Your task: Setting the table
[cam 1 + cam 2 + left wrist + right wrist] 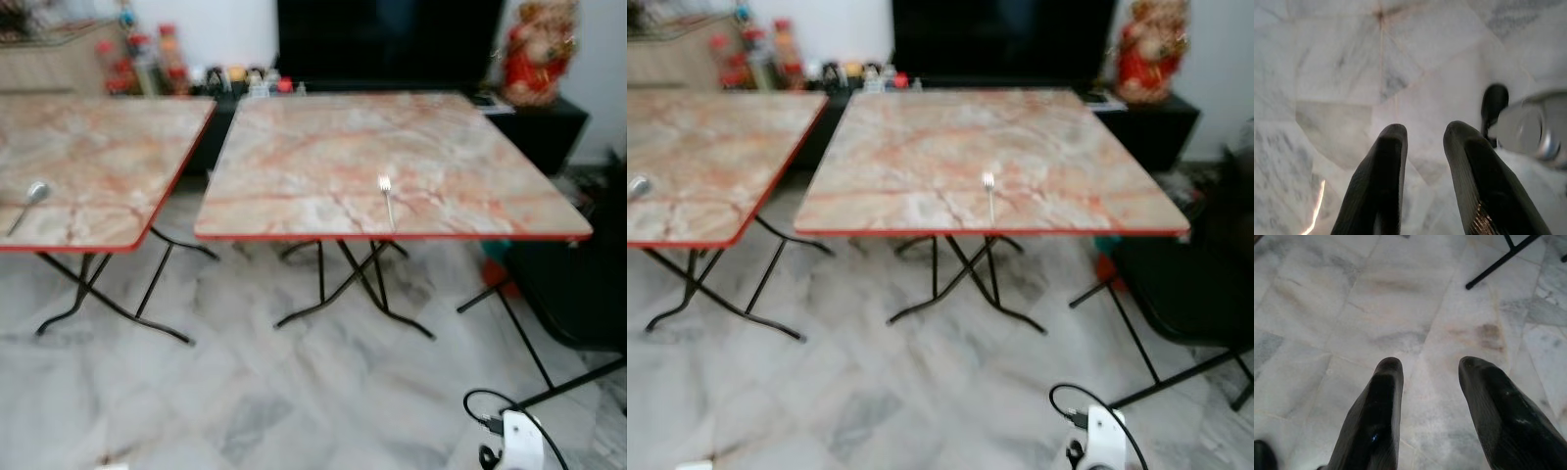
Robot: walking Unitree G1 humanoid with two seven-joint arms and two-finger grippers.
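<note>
A silver fork [387, 199] lies near the front edge of the marble-patterned folding table [323, 157] ahead, tines pointing away from me. A silver spoon [29, 203] rests on a second like table [108, 127] to the left. My left gripper [1422, 132] hangs over the pale floor tiles, open and empty. My right gripper [1425, 366] also hangs above the tiled floor, open with nothing between its fingers [1376, 411].
Black folding legs [343, 289] stand under both tables. A dark chair [573, 284] sits at the right. A low black cabinet with a screen [387, 44], jars [147, 59] and a red figurine [537, 49] lines the back wall. A white device with a cable [514, 439] is part of my right gripper.
</note>
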